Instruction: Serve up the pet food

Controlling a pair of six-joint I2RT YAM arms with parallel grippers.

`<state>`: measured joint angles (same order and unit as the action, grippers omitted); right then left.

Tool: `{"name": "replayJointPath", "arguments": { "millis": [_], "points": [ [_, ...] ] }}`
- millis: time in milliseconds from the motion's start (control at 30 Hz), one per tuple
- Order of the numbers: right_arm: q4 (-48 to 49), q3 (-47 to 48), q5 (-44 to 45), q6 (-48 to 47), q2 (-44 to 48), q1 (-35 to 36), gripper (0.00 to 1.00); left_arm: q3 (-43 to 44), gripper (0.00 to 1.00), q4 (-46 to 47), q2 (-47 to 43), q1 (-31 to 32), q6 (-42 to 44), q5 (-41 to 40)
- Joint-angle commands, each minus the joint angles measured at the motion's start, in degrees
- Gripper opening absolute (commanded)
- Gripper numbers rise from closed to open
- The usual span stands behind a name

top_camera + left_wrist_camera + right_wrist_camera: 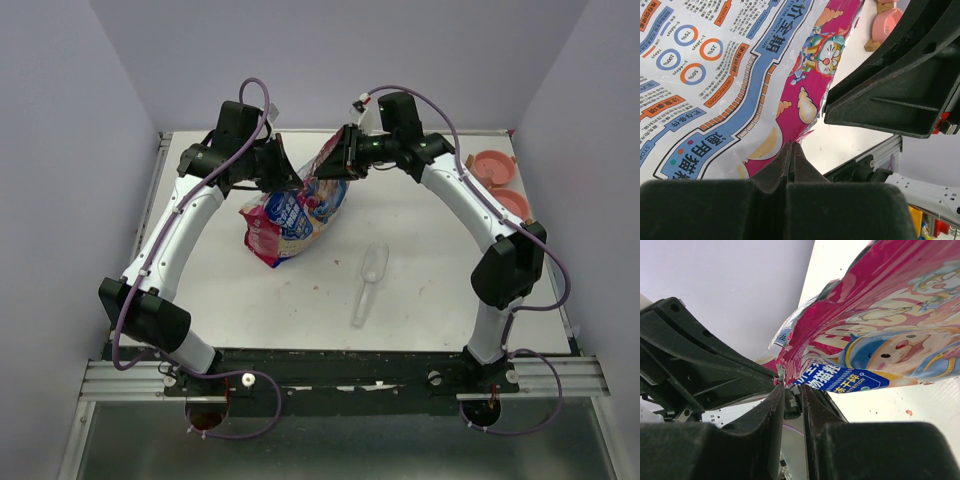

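Note:
The pet food is hidden; none shows outside the glossy pink-and-blue cartoon bag [295,215]. The bag stands tilted at the back of the table, its top corner raised toward the right. My left gripper [292,182] is shut on the bag's pink edge [805,100], jaws pressed together [791,145]. My right gripper [345,158] sits at the crumpled top of the bag [880,315]. Its jaws [792,387] stand a little apart, with a gap showing between them and the torn edge just above their tips. The two grippers nearly touch.
A clear plastic scoop [368,280] lies on the white table right of centre. Two pink bowls [492,165] [510,203] sit at the back right edge; one pink bowl [887,25] shows in the left wrist view. Lilac walls enclose the table.

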<state>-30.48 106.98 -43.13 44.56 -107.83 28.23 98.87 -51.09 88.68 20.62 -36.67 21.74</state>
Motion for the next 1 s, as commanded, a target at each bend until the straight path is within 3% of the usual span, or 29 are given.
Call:
{"name": "replayJointPath", "arguments": {
  "millis": [0, 233, 500, 967],
  "points": [
    [0.42, 1.83, -0.63, 0.36, -0.27, 0.6, 0.28, 0.36, 0.0, -1.56, -1.41, -0.23, -0.6, 2.43],
    [-0.02, 3.67, -0.29, 0.18, -1.94, 1.04, 0.27, -0.34, 0.0, -1.21, -1.76, -0.23, -1.04, 2.7],
    [-0.37, 3.42, 0.42, -0.26, -2.39, 1.3, 0.19, -0.52, 0.0, -1.21, -2.11, -0.23, -0.95, 2.7],
    [2.0, -1.6, 1.21, -0.26, 1.75, 1.3, 0.29, -0.96, 0.0, -0.94, -2.2, -0.23, -0.86, 2.87]
  ]
}}
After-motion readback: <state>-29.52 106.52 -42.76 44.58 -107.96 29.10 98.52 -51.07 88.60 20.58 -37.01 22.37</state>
